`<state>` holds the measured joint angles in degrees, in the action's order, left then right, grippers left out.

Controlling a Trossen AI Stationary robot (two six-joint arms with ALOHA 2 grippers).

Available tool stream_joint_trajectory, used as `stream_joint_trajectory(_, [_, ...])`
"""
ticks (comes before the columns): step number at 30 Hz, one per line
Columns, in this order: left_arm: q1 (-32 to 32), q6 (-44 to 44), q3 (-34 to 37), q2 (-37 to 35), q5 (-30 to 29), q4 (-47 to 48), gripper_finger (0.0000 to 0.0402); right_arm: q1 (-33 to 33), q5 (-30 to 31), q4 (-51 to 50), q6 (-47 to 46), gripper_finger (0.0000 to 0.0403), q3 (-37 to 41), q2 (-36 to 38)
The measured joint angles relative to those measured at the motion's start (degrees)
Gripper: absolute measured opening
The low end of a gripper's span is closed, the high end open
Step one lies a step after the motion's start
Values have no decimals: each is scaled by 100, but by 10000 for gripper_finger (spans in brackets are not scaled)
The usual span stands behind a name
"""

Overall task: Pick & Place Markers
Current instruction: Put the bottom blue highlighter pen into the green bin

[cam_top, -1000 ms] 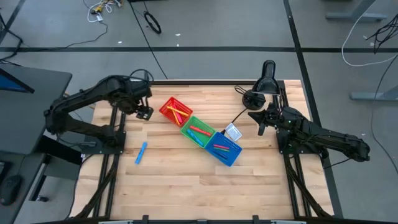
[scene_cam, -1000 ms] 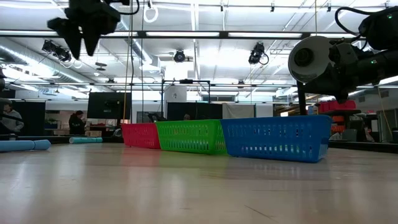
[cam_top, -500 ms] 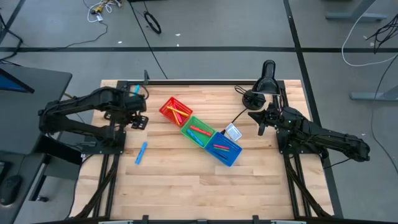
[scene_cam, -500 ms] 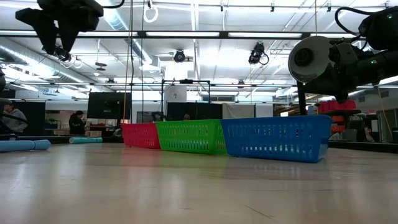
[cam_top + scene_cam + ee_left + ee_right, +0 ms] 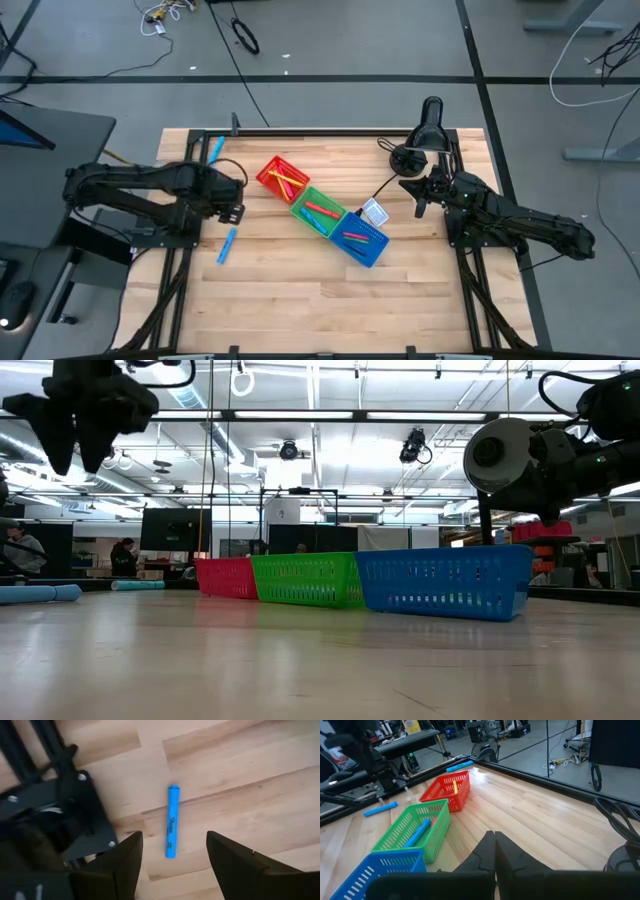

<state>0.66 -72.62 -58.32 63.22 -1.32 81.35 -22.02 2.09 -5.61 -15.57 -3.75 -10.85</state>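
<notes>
A blue marker [image 5: 171,821] lies flat on the wood table [image 5: 300,290] near its left edge, also seen in the high view [image 5: 227,245]. My left gripper [image 5: 172,865] hangs open above it, pointing down, just on the marker's far side [image 5: 232,212], high over the table [image 5: 78,455]. A second blue marker [image 5: 216,148] lies at the far left edge. More markers lie in the red bin [image 5: 283,178], green bin [image 5: 318,212] and blue bin [image 5: 360,238]. My right gripper [image 5: 494,851] waits shut at the table's right side [image 5: 420,195].
The three bins stand in a slanted row across the table's middle [image 5: 330,580]. A small white-and-blue card [image 5: 373,212] lies beside the blue bin. A black stand [image 5: 430,125] sits at the far right corner. The left arm's base frame [image 5: 60,815] is close to the marker.
My left gripper has moved toward the table's near edge and down, from beside the red bin to above the loose blue marker, rolling about its own axis. Its fingers have stayed open. The markers and bins have not moved.
</notes>
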Motion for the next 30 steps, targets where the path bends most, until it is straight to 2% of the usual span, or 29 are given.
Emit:
stream_joint_trajectory(12, [-736, -952, 1196, 0, 418, -870, 225, 1, 0, 0, 0, 0, 0, 2])
stream_joint_trajectory(20, [-1091, -1220, 1751, 0, 442, -1421, 225, 0, 0, 0, 1, 0, 2, 2])
stream_joint_trajectory(30, [-1497, -1717, 2497, 183, 192, -2473, 225, 0, 0, 0, 0, 0, 0, 2])
